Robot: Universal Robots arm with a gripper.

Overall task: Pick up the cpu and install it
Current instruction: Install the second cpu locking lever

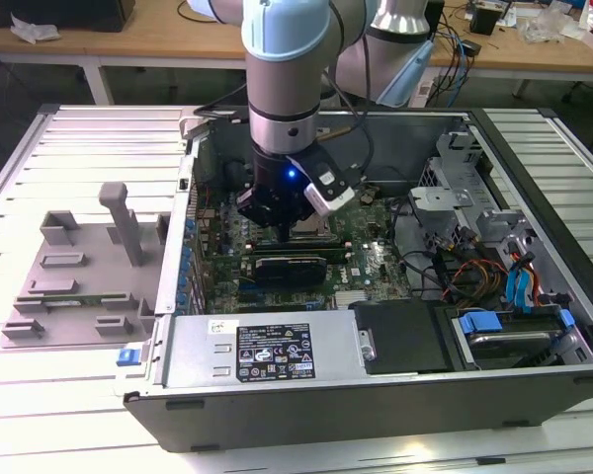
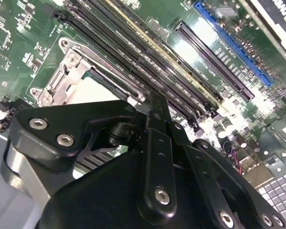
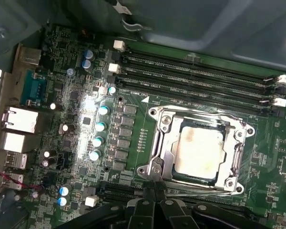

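Now: gripper (image 1: pixel 295 233) low over the motherboard (image 3: pixel 76 157) inside the open PC case (image 1: pixel 534 168); cpu (image 3: pixel 198 150) lying in the socket frame (image 3: pixel 158 143).

In the first wrist view the cpu sits flat and square within the silver frame, its edges parallel to the frame's sides, apparently seated, though whether it is fully down cannot be confirmed. Fingers look drawn together, tips meeting just beside the frame's near edge in the first wrist view, with nothing between them. Judgement: good practice here is a straight vertical approach, no sideways drag across the chip, no pressing unless corners are aligned with the socket. Cpu appearance: small flat square, pale silvery-grey lid with faint brownish smudges, thin darker border around it. Memory slots (image 3: pixel 195 78) run alongside the socket.
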